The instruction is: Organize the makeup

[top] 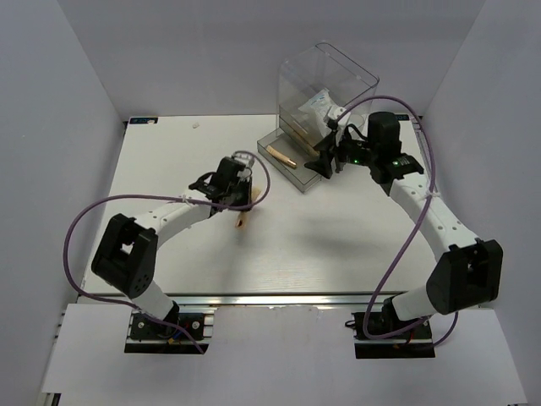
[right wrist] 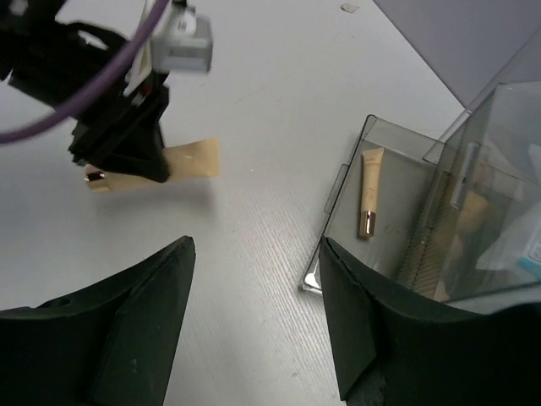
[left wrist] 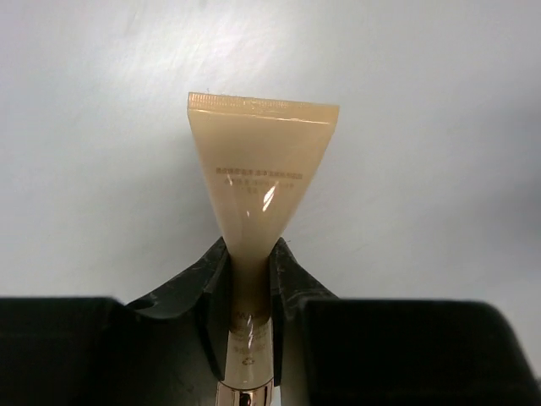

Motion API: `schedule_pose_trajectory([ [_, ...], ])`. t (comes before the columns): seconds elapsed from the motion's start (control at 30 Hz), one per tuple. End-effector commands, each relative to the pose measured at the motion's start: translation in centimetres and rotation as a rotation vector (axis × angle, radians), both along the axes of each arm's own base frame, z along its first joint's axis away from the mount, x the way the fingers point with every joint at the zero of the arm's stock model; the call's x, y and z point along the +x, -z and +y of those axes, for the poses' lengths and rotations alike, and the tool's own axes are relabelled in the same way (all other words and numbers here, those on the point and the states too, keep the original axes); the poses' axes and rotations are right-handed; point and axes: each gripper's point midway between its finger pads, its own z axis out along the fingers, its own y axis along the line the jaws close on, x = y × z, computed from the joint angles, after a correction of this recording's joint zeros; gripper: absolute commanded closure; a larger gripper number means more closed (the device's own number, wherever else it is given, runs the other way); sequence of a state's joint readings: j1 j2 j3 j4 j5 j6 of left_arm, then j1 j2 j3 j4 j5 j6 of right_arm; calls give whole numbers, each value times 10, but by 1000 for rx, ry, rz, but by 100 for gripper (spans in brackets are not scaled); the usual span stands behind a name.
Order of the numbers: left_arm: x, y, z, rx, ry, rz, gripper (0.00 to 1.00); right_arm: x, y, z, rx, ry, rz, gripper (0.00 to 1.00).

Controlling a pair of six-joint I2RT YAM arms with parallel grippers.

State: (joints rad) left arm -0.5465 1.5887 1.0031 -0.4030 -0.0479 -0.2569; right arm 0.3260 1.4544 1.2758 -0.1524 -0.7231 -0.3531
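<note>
My left gripper (top: 239,196) is shut on a beige tube with a gold cap (top: 245,219) and holds it over the middle of the table. In the left wrist view the fingers (left wrist: 292,279) pinch the tube (left wrist: 262,169) near its cap, flat crimped end pointing away. My right gripper (top: 325,162) is open and empty beside the pulled-out drawer (top: 296,176); the right wrist view shows its jaws wide apart (right wrist: 255,245). A slim beige stick with a gold end (right wrist: 369,192) lies in the drawer. A white blue-printed packet (top: 316,105) sits inside the box. Peach shapes (right wrist: 473,207) show blurred behind the clear wall.
The tall clear plastic drawer box (top: 338,72) stands at the back right, its bottom drawer (right wrist: 397,152) open toward the table's middle. Grey walls enclose the table on three sides. A purple cable loops near each arm.
</note>
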Motion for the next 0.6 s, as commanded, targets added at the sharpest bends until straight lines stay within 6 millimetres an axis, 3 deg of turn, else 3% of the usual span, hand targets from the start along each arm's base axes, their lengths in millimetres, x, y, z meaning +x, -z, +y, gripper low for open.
schedule_pose_trajectory([
  [0.0, 61, -107, -82, -481, -63, -198, 71, -3, -22, -11, 55, 24, -47, 34],
  [0.1, 103, -136, -127, -725, -114, -183, 71, 1, -22, -27, 68, 75, -32, 34],
  [0.13, 117, -115, -138, -751, -146, -130, 71, 0, -23, -30, 74, 85, -26, 34],
  [0.17, 136, -144, -152, -869, -183, -143, 71, -2, -26, -34, 78, 93, -37, 34],
  [0.27, 180, -144, -171, -1029, -330, -81, 72, -4, -27, -46, 81, 126, -43, 34],
  [0.37, 212, -140, -177, -1139, -478, -59, 72, -6, -28, -57, 84, 155, -51, 34],
  [0.47, 230, -135, -175, -1177, -587, -52, 67, -9, -26, -66, 86, 179, -48, 34],
  [0.57, 241, -128, -178, -1183, -627, -35, 52, -12, -24, -73, 89, 194, -46, 34],
])
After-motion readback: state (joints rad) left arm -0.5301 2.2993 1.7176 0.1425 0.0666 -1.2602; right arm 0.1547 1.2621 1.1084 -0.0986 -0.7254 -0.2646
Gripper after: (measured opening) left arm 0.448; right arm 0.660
